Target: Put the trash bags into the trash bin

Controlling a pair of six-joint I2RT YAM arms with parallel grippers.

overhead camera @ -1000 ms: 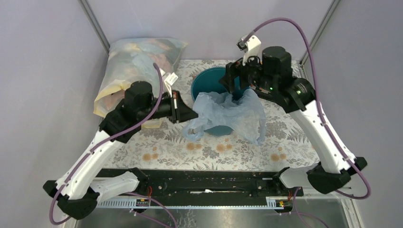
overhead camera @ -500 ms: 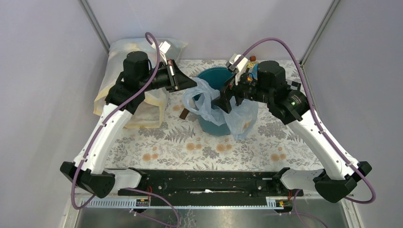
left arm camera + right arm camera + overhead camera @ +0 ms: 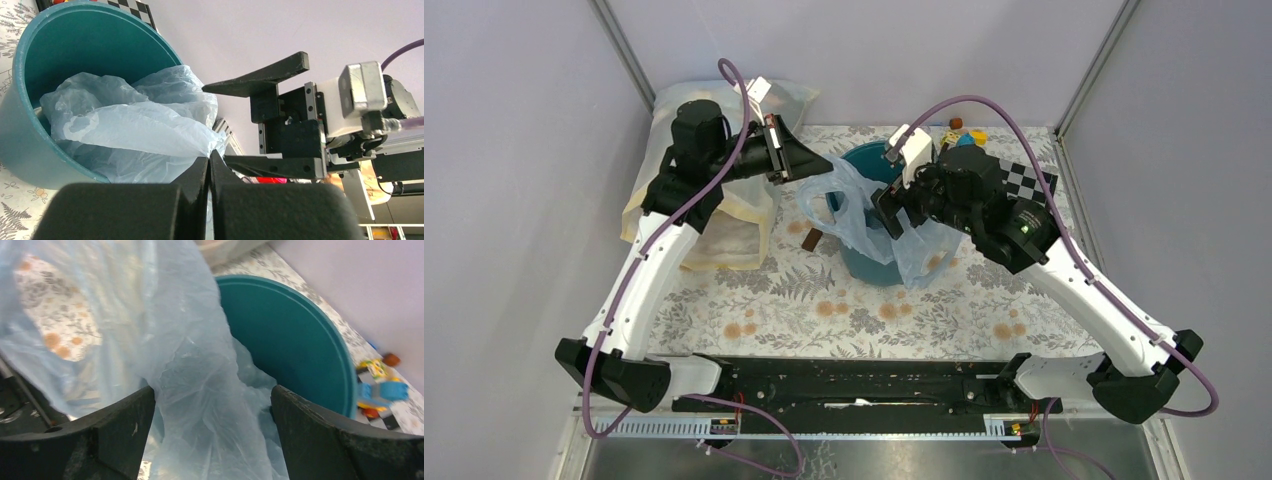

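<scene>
Now the trash bag [image 3: 922, 252] sits half inside the trash bin [image 3: 869, 268], spilling over its near rim; the far inside wall shows bare. The left hand [image 3: 824, 165] is clenched on the bag's edge, and the right hand [image 3: 892, 215] gapes wide around it.

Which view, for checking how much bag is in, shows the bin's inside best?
The left wrist view: it looks into the trash bin, the bag bunched inside and over its rim. The right wrist view shows part of the inner wall beside the bag; the top view has the opening mostly covered by the bag.
</scene>
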